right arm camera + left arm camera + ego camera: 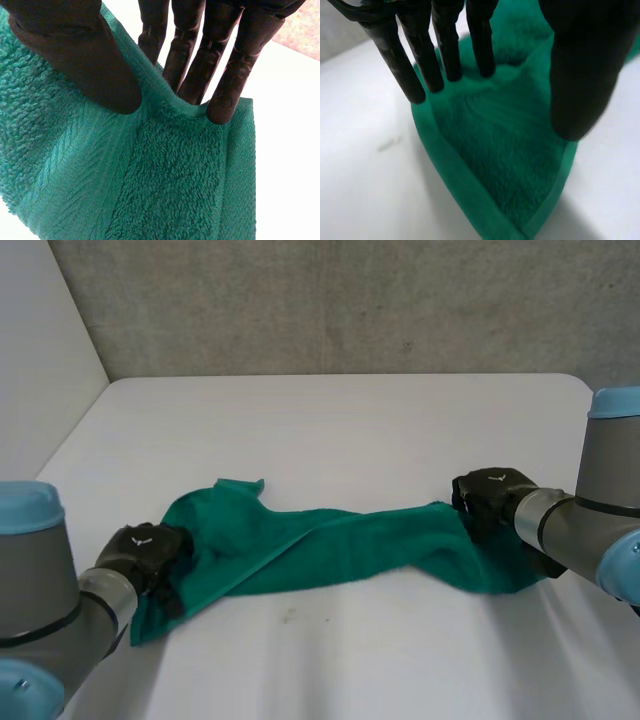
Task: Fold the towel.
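Note:
A green towel (330, 540) lies bunched in a long strip across the white table (350, 430). My left hand (150, 550) sits over the towel's left end. In the left wrist view its fingers (445, 50) are straight and stand apart from the thumb (580, 75), with a towel corner (505, 150) lying under them. At the towel's right end is my right hand (490, 495). There the thumb (80, 55) and fingers (225, 95) pinch a raised fold of the towel (165, 175) near its hemmed edge.
A grey wall runs behind the table's far edge, and a pale wall stands along its left side. Bare table surface lies beyond the towel and in front of it.

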